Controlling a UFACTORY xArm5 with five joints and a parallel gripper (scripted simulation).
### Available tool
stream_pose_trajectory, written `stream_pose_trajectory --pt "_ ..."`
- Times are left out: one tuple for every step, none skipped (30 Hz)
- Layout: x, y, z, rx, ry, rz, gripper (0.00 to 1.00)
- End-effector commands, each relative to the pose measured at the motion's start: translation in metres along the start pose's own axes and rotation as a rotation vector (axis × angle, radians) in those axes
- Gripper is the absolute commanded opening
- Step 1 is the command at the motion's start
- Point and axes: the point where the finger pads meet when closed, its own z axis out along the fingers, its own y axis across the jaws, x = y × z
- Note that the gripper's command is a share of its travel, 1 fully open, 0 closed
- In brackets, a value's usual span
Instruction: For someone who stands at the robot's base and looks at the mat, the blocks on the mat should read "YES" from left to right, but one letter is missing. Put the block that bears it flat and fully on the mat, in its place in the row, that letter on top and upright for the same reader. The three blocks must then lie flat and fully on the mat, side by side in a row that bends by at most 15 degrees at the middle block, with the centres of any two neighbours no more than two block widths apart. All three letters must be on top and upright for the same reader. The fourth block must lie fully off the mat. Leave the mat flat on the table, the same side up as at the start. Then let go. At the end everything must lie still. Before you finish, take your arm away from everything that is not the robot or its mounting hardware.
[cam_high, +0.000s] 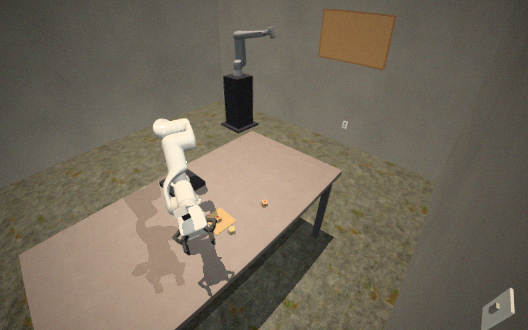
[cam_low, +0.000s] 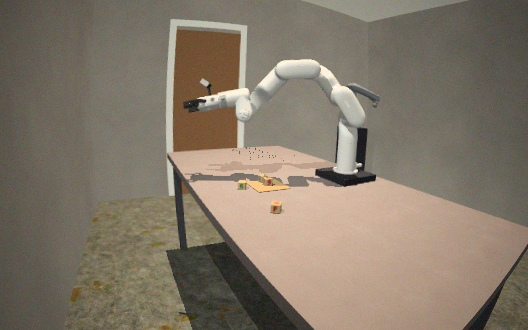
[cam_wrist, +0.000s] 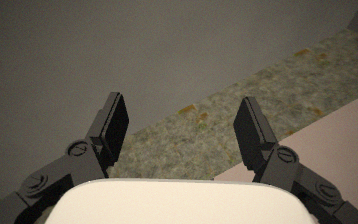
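An orange mat (cam_high: 227, 219) (cam_low: 278, 188) lies on the table near the robot's base. Two wooden blocks with red letters (cam_low: 262, 177) (cam_low: 269, 181) sit side by side on it; in the top view only one (cam_high: 219, 218) shows beside the arm. A block with a green letter (cam_high: 232, 230) (cam_low: 242, 185) lies just off the mat's edge. A block with a red-orange letter (cam_high: 264, 202) (cam_low: 276, 207) lies alone further out on the table. The letters are too small to read. My gripper (cam_high: 198, 244) (cam_low: 189, 105) (cam_wrist: 182, 108) is open and empty, held high above the table and pointing out past its edge.
The long table (cam_high: 280, 165) (cam_low: 375, 240) has its edge close to the mat. My base (cam_low: 346, 175) stands behind the mat. A grey arm on a black pedestal (cam_high: 239, 100) stands beyond the table's far end. A brown door (cam_low: 205, 90) is behind the gripper.
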Motion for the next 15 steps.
stream_pose_trajectory --pt "-0.013 -0.037 -0.013 0.043 -0.044 0.009 1.00" --pt "-0.026 -0.066 -0.023 0.076 -0.084 0.014 1.00" --pt "-0.030 -0.074 -0.026 0.086 -0.095 0.015 1.00" --pt "-0.033 -0.080 -0.029 0.093 -0.104 0.015 1.00" --pt "-0.037 -0.088 -0.032 0.103 -0.116 0.016 1.00" --pt "-0.042 -0.097 -0.037 0.114 -0.130 0.017 1.00" --pt "-0.047 -0.107 -0.042 0.125 -0.144 0.018 1.00" --pt "-0.052 -0.116 -0.046 0.136 -0.158 0.018 1.00" --pt "-0.056 -0.125 -0.051 0.147 -0.173 0.018 1.00" --pt "-0.061 -0.134 -0.056 0.158 -0.186 0.019 1.00" --pt "-0.066 -0.142 -0.062 0.168 -0.200 0.019 1.00" --pt "-0.071 -0.151 -0.067 0.179 -0.214 0.018 1.00" --pt "-0.076 -0.159 -0.073 0.189 -0.228 0.018 1.00" --pt "-0.080 -0.167 -0.078 0.199 -0.242 0.018 1.00" --pt "-0.085 -0.175 -0.084 0.209 -0.256 0.017 1.00"
